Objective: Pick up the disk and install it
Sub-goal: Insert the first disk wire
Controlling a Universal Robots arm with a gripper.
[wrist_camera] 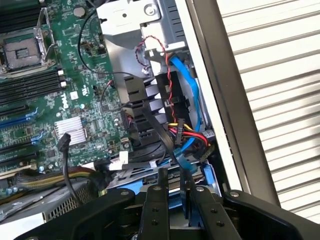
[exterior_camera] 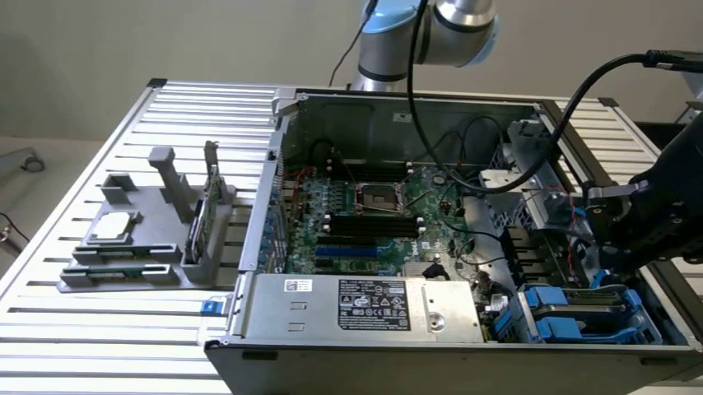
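Pincer [wrist_camera: 175, 176] low inside the open computer case [exterior_camera: 329, 329] on the bench [exterior_camera: 110, 337], its grip impossible to tell. The disk [exterior_camera: 598, 306] sits in the corner bay beneath. Loose cables [wrist_camera: 187, 132] alongside could snag.

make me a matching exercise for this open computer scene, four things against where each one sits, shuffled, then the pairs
1 grey plastic parts holder
2 green motherboard circuit board
3 silver metal power supply box
4 blue plastic drive carriers

a open metal computer case floor, middle
b case's near corner, exterior view's right
c slatted aluminium table, outside the case
d case's near edge, toward exterior view's left

Pairs: 1-c, 2-a, 3-d, 4-b
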